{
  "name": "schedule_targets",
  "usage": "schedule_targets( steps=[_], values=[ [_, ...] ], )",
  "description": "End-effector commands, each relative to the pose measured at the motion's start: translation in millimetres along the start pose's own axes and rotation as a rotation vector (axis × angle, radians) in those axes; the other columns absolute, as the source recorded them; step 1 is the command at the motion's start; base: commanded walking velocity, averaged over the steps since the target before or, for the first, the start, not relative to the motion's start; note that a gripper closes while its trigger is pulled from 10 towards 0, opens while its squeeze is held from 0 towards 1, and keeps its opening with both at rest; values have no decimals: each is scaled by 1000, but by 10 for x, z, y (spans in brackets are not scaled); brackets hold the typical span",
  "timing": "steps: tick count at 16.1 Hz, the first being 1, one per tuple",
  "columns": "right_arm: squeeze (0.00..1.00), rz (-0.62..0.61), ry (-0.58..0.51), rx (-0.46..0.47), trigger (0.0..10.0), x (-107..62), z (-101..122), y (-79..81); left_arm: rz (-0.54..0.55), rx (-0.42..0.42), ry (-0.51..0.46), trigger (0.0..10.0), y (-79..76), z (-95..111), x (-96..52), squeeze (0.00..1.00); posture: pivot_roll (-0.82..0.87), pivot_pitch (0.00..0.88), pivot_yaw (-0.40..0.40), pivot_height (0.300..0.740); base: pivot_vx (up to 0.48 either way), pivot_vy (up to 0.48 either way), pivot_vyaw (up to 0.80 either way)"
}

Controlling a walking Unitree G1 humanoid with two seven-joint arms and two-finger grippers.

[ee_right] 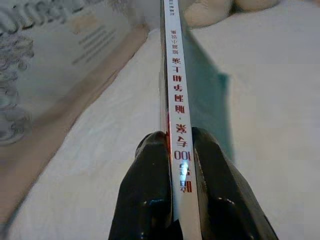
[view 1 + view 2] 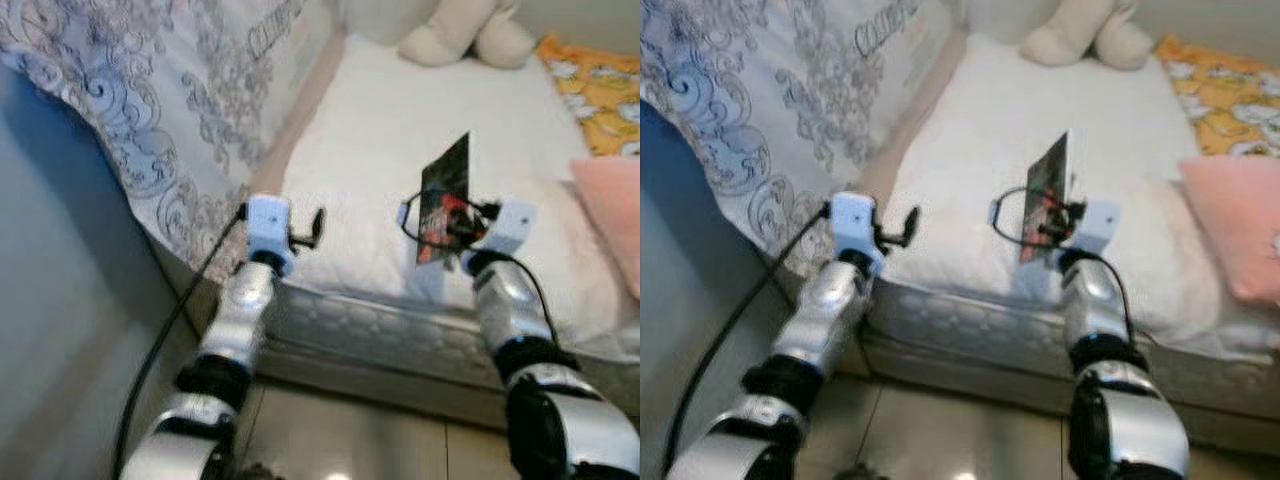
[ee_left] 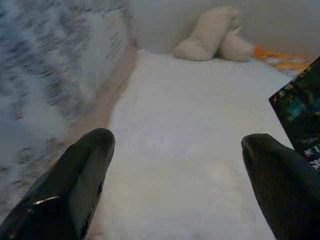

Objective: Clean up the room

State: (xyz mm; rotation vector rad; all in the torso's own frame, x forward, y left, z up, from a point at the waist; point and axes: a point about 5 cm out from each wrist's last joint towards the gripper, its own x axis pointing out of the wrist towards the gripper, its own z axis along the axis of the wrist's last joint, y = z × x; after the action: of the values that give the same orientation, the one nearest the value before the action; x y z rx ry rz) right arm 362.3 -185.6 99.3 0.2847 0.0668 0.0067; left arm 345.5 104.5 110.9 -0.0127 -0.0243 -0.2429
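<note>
My right gripper (image 2: 450, 222) is shut on a thin dark-covered book (image 2: 446, 192), held upright on edge above the near part of the white bed (image 2: 380, 130). In the right wrist view the book's white spine (image 1: 176, 100) with red lettering runs between my two black fingers (image 1: 150, 185). My left gripper (image 2: 312, 230) hovers over the bed's near left corner, open, with nothing between its fingers (image 3: 75, 180). The book's dark cover (image 3: 300, 110) is at the edge of the left wrist view.
A cream plush toy (image 2: 465, 35) lies at the bed's far end. An orange patterned cloth (image 2: 600, 90) and a pink pillow (image 2: 610, 210) lie on the right. A grey-patterned quilt (image 2: 150, 100) hangs on the left. Tiled floor (image 2: 350, 440) lies below.
</note>
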Motion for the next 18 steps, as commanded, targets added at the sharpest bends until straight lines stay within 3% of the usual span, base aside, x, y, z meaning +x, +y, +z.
schedule_targets(
  steps=[1,8,11,12,13,14,15,17,18],
  values=[
    [0,25,-53,-8,0,57,128,71,-5,7,-3,10000,-7,39,20,0,98,0,22,740,435,0,0],
    [0,59,-76,-16,0,186,278,289,-3,67,3,10000,23,90,-28,0,142,0,35,740,472,0,0],
    [0,150,-17,69,0,291,339,548,16,134,14,10000,148,74,-257,0,228,62,25,740,480,0,0],
    [0,152,-10,101,0,301,345,570,19,147,7,10000,165,97,-297,0,248,85,25,740,0,0,0],
    [0,134,22,200,0,317,329,586,33,166,3,10000,236,175,-418,0,311,150,30,740,0,0,0],
    [0,95,74,312,0,296,225,534,51,175,12,10000,300,244,-515,0,349,191,38,740,0,0,0],
    [0,50,133,365,0,239,64,457,62,176,17,10000,339,294,-587,0,375,221,45,740,0,0,0],
    [0,-40,277,440,0,23,-379,267,86,178,41,10000,383,361,-753,0,428,280,53,740,0,0,0],
    [0,-87,340,426,0,-100,-574,177,68,203,50,10000,350,389,-830,0,453,310,58,740,0,0,0]
  ],
)
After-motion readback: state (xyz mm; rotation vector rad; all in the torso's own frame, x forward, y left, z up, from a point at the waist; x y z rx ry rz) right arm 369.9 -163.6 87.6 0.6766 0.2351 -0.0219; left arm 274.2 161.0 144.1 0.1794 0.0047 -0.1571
